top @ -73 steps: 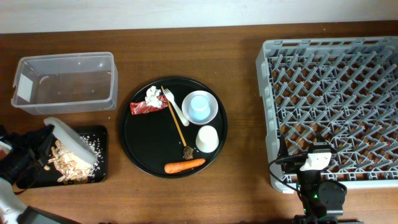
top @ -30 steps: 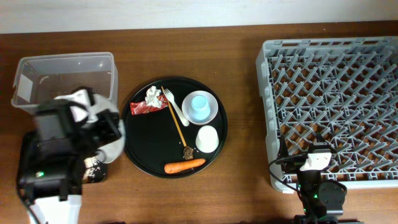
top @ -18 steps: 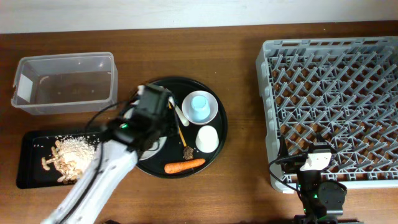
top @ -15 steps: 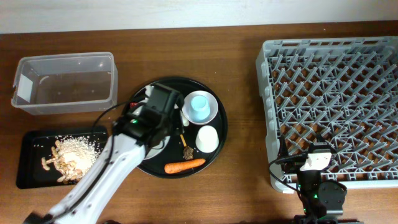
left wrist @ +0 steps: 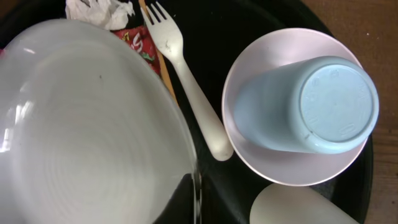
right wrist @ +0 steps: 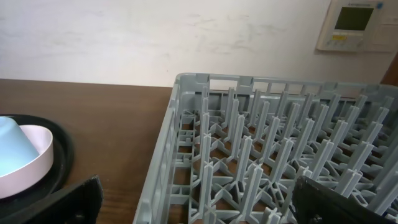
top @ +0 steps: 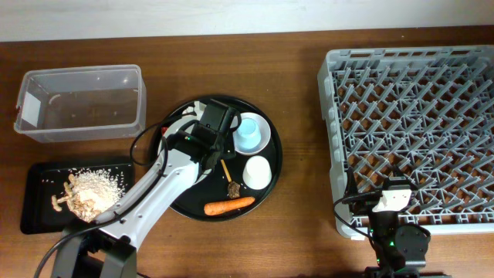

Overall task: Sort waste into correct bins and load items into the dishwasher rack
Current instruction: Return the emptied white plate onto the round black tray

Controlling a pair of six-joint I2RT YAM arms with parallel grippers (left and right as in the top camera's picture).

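From above, the left claw [top: 214, 123] hangs over the left half of the round black tray [top: 261, 196]. The dishwasher rack [top: 409, 131] lies well off to its right, where the right claw [top: 388, 199] sits nearer, at the rack's front-left corner. The left wrist camera has the pale grey plate [left wrist: 87, 124] filling the view's left side right beneath it, with the fork [left wrist: 193, 99] just beside its right edge. That claw still grips the plate. The right wrist camera shows its claw spread wide and empty, facing the rack's pegs.

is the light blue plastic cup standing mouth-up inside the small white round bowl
No, the light blue plastic cup stands upside down in the small white round bowl, with its closed base facing the left wrist camera.
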